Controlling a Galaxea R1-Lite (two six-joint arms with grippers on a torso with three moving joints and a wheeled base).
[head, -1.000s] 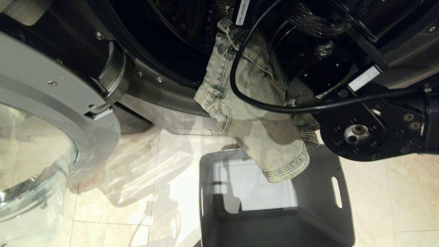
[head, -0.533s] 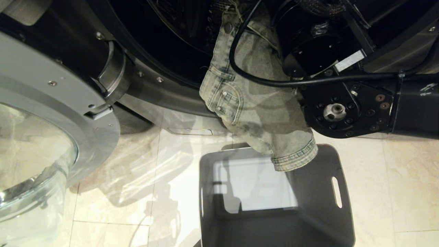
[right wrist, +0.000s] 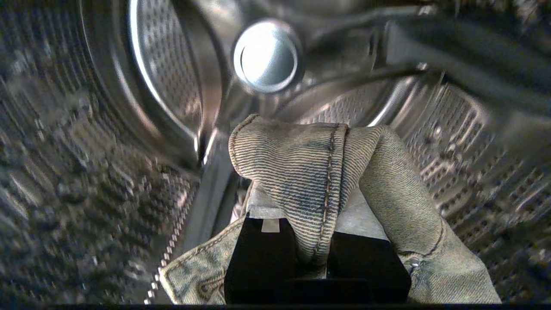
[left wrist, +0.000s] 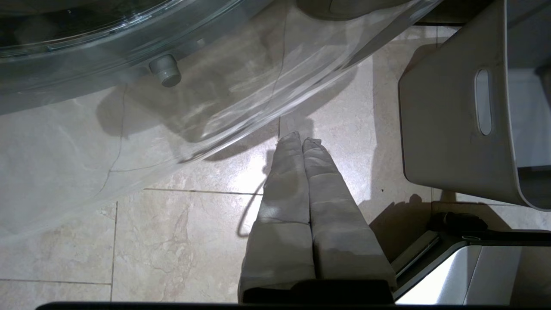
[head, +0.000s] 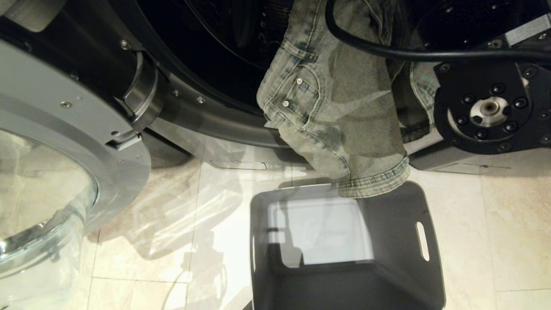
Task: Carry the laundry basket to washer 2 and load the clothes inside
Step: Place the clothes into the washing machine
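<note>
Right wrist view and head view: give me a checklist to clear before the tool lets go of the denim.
1. Right tool shut on the clothes: ok.
2. Tool inside the drum of the washer: ok.
3. Whole garment past the door opening: not ok; a hemmed leg hangs outside, over the laundry basket.
4. Washer door swung open, clear of the path: ok.
5. Basket emptied of other items: ok.
6. Left tool shut, parked over the floor: ok.
</note>
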